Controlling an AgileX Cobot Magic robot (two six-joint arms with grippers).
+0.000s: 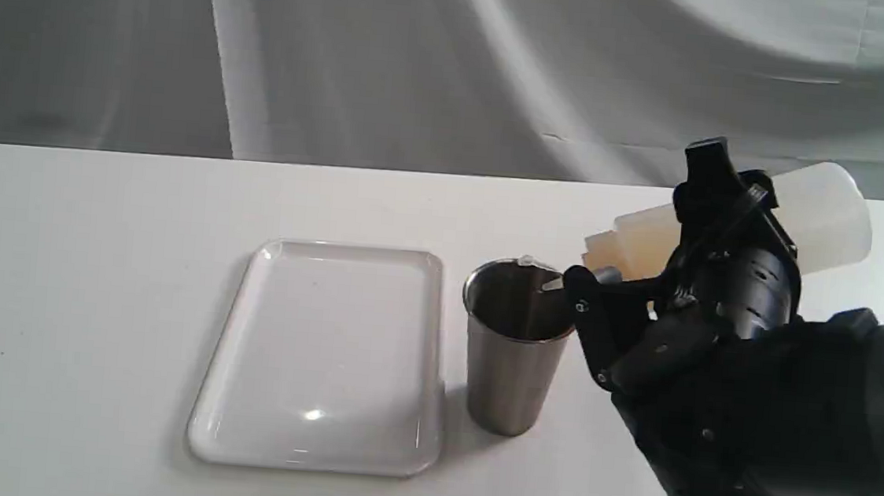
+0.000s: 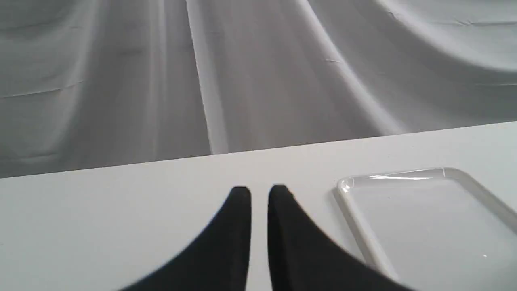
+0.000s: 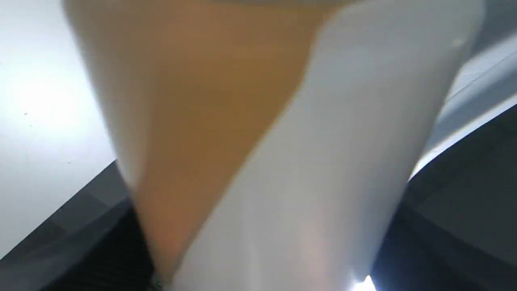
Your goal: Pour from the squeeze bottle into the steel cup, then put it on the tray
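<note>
The squeeze bottle (image 1: 820, 208) is tipped almost level, held above the table by my right gripper (image 1: 668, 234), which is shut on its body. Its nozzle reaches over the rim of the steel cup (image 1: 512, 364), and the tethered cap hangs at the cup's far edge. Amber liquid has pooled toward the nozzle end of the bottle (image 3: 242, 141), which fills the right wrist view. The cup stands upright just right of the white tray (image 1: 323, 349), which holds nothing. My left gripper (image 2: 259, 190) hovers over bare table left of the tray (image 2: 424, 226), fingers nearly together with nothing between them.
A grey cloth backdrop hangs behind the white table (image 1: 91, 291). My right arm's dark bulk covers the table's front right corner. The left arm does not show in the exterior view.
</note>
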